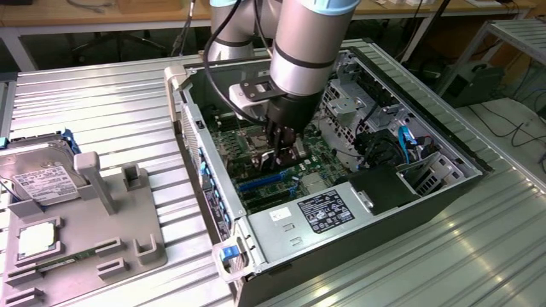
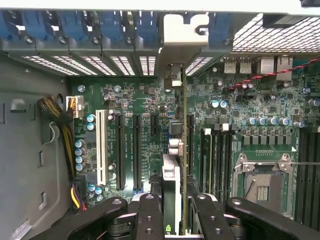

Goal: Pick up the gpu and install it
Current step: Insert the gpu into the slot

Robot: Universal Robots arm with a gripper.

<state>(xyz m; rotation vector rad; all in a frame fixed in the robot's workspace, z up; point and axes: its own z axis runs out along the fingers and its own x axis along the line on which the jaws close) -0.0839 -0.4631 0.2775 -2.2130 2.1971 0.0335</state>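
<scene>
Pickup done: gpu [image 2: 172, 175] clamped edge-on in gripper [image 1: 286, 152], down inside case [image 1: 189, 121], standing over board [image 2: 140, 100] slots, bracket toward rear wall; seating judged unfinished, slot contact not discernible.

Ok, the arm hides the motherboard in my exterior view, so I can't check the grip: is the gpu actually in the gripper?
Observer: Yes. In the wrist view the gripper is shut on the gpu, which is seen edge-on with a finger on each side.
Operator: Where over the board is the card?
Observer: It stands between the two long black slots and the memory slots, with its silver bracket at the case's rear wall. I cannot tell whether it is seated.
</scene>
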